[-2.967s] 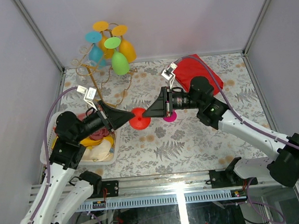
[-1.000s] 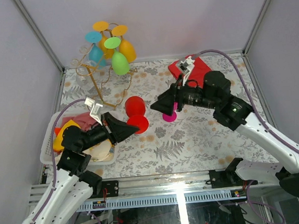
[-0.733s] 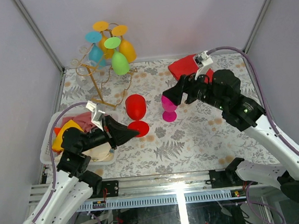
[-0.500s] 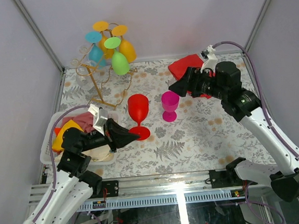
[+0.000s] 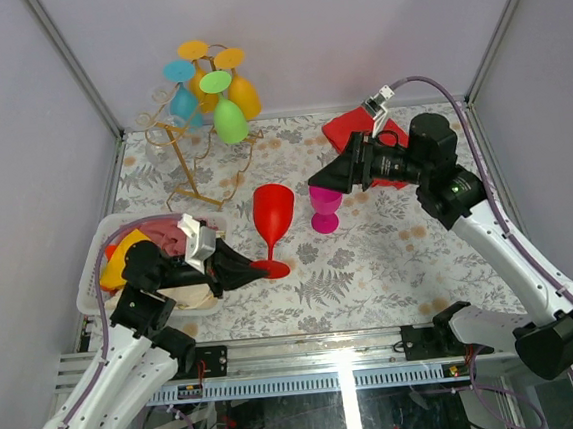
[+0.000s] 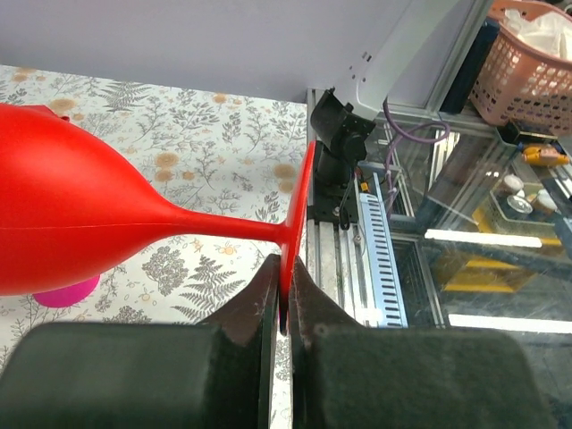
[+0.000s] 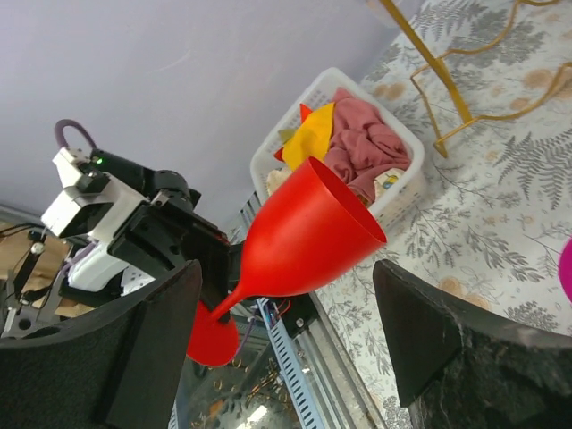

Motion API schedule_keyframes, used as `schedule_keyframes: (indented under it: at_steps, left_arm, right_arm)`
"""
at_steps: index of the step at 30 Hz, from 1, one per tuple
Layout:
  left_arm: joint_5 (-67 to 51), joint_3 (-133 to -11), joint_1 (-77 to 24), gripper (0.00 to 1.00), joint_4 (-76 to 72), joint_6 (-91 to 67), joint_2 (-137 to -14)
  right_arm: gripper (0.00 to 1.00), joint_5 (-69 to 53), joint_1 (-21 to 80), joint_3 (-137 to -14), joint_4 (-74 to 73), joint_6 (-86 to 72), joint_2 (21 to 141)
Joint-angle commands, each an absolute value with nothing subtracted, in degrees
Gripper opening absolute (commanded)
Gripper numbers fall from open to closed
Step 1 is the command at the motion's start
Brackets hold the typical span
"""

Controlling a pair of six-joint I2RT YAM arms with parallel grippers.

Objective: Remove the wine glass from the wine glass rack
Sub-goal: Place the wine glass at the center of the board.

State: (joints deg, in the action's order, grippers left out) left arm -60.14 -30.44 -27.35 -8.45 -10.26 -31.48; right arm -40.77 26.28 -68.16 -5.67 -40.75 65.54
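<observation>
A red wine glass [image 5: 272, 214] leans over the table's middle, off the gold wine glass rack [image 5: 184, 161] at the back left. My left gripper [image 5: 249, 271] is shut on the rim of its foot [image 6: 302, 201], the bowl [image 6: 71, 223] pointing away. Whether the foot touches the table I cannot tell. My right gripper [image 5: 322, 183] hangs open above a magenta glass [image 5: 323, 211], apart from the red glass [image 7: 313, 234], which shows between its fingers [image 7: 152, 344]. Green [image 5: 229, 121], orange [image 5: 244, 96] and blue [image 5: 184, 104] glasses hang on the rack.
A white basket [image 5: 156, 217] of cloths sits at the front left beside my left arm. A red cloth [image 5: 351, 130] lies at the back right. Grey walls close in the table on three sides, and a metal rail [image 5: 309, 351] runs along the near edge.
My left gripper drew back toward the near edge and tipped the red glass. My right arm swung away, then back above the magenta glass, jaws now wide open.
</observation>
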Motion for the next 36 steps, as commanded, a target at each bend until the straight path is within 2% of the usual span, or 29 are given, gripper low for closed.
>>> schedule_keyframes:
  at_steps: [1,10,36]
  left_arm:
    - [-64.31,-32.75,-27.55,0.00,-6.71,-3.36,-31.28]
    - [-67.23,-35.11,-27.60,0.00,-0.62,2.69,-31.67]
    - [-70.78,-34.89,-27.64,0.00,1.01,4.82,-30.83]
  right_arm:
    - [0.85,-49.00,26.28,-68.17,0.71,-44.03,66.74]
    - [0.84,-59.48,26.36,-67.26,6.21,-51.57,71.13]
    - [0.83,-58.91,30.47,-68.42,5.32,-50.32,73.26]
